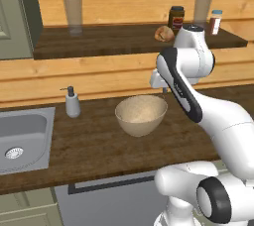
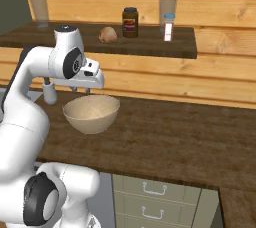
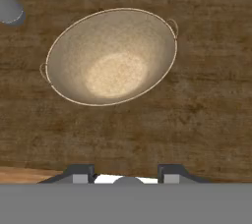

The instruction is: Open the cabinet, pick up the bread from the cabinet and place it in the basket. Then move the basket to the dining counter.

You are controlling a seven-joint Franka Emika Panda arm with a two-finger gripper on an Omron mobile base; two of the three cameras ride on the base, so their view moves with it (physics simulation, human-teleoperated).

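Note:
The bread (image 1: 164,33) (image 2: 108,34), a small golden-brown roll, lies on the dark shelf of the cabinet (image 1: 99,41), which is open and has no door; the grey-green door (image 1: 12,17) at the left is shut, on a neighbouring cabinet. The beige basket (image 1: 141,115) (image 2: 91,113) (image 3: 112,56) stands upright on the wood worktop with nothing inside it. My gripper (image 1: 163,90) (image 2: 81,90) (image 3: 126,174) hangs high up on the near side of the basket and points down. It is open, with nothing between its fingers. The dining counter is out of view.
On the shelf near the bread stand a dark jar (image 1: 176,18), a spice shaker (image 1: 215,22) and two glasses (image 1: 73,14) (image 1: 202,7). A soap dispenser (image 1: 72,102) and a steel sink (image 1: 20,141) are left of the basket. Drawers (image 2: 155,192) sit under the worktop.

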